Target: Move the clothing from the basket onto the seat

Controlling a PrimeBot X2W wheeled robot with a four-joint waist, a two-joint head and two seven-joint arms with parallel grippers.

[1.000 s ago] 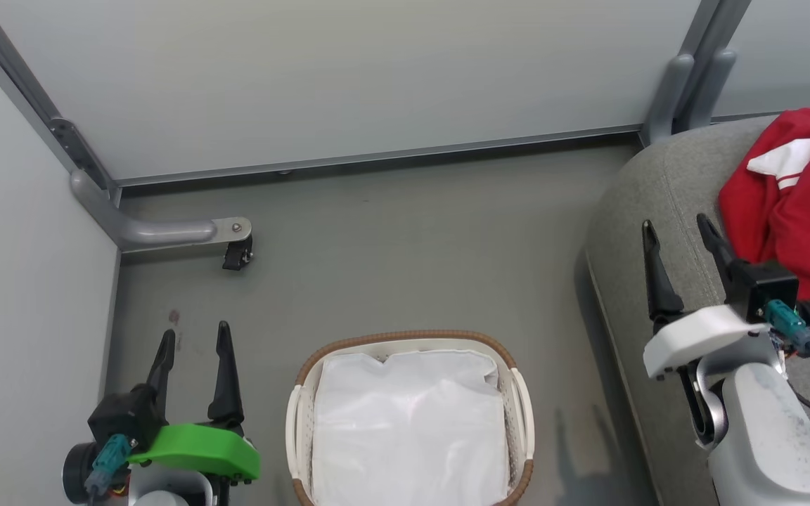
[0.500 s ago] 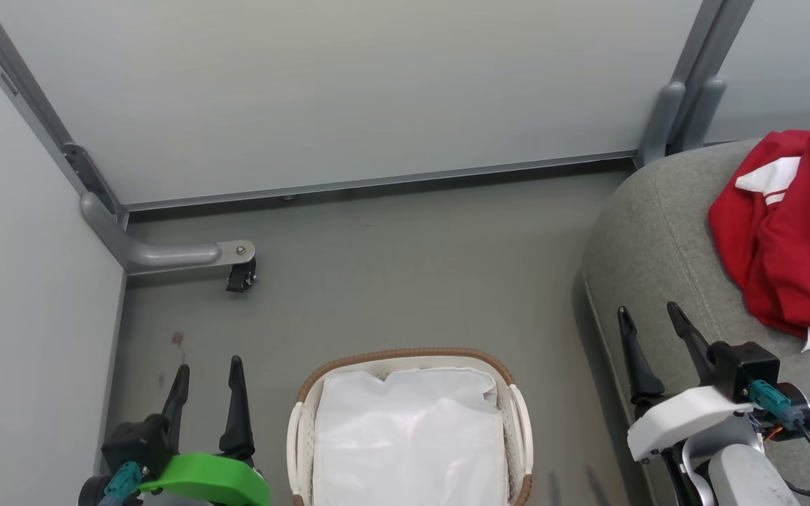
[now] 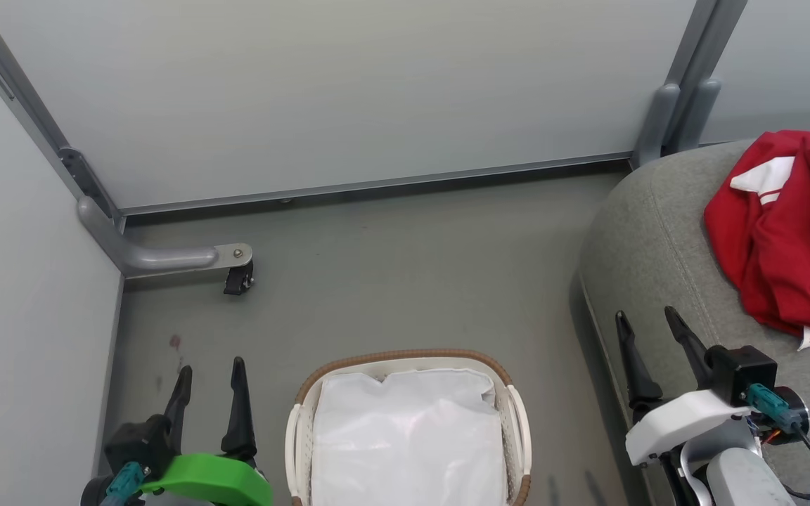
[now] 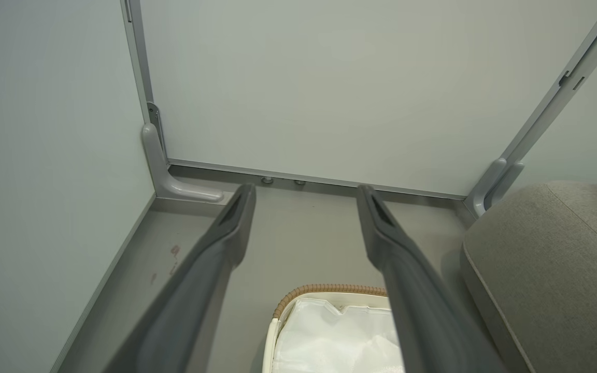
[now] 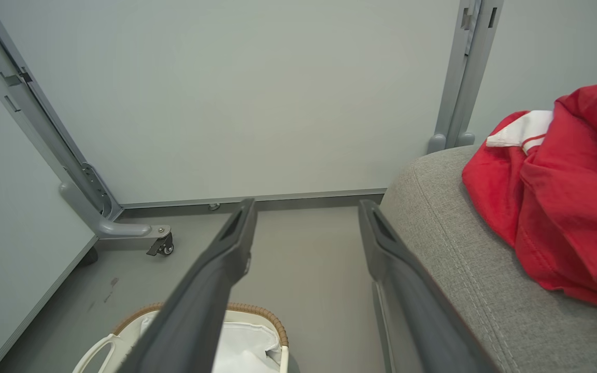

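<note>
Seat [image 3: 658, 232]: carrying the load now.
Clothing [image 3: 778, 239]: lying bunched on the seat, nothing gripping it; the job is looking finished.
Basket [image 3: 405, 355]: holding just its white liner [image 3: 408, 436], as far as it is showing.
Right gripper [image 3: 647, 316]: fingers spread, empty, sitting further back from the clothing than a second ago.
Left gripper [image 3: 211, 369]: spread, idling beside the basket.

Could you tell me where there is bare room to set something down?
The seat is bare between its rounded left edge and the clothing; the floor is bare from basket to wall. Crowded: the seat's right side, under the clothing, and beside the right claw.
</note>
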